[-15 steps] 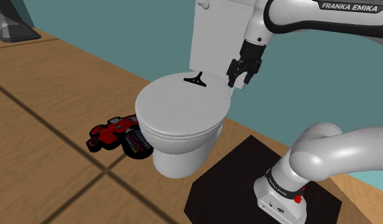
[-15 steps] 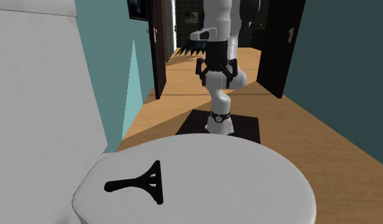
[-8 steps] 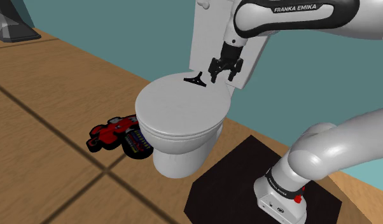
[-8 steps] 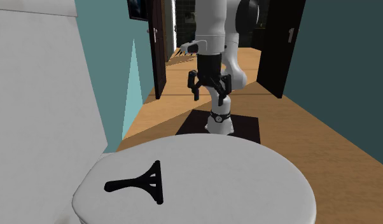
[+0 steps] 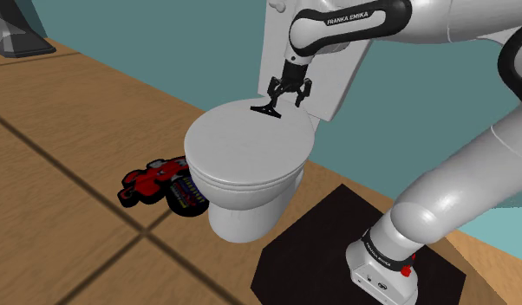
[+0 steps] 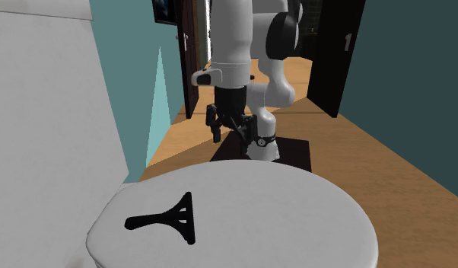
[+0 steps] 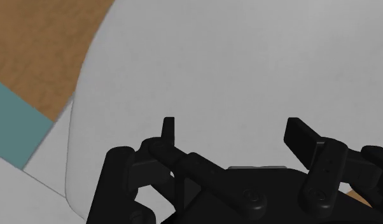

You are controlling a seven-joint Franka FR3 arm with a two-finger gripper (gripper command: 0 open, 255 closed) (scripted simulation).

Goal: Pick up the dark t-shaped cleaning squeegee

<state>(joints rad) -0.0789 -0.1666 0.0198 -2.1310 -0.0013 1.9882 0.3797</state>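
White toilet (image 5: 242,152): tank cut off by shoulder view's top edge. Arm (image 5: 441,17) reaches over it, partly out of frame. Red toy car (image 5: 149,180) on floor, w/ dark round item (image 5: 185,197) half hidden behind bowl. Hand (image 5: 288,97) (image 7: 235,133) hovers above lid, fingers apart, empty. Black T-shaped squeegee (image 5: 268,107) (image 6: 168,219) lies flat on lid near tank, untouched.

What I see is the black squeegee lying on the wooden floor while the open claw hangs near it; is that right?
Not quite. The squeegee lies on the closed toilet lid, not on the floor, as the shoulder view shows. The gripper does hang open near it.
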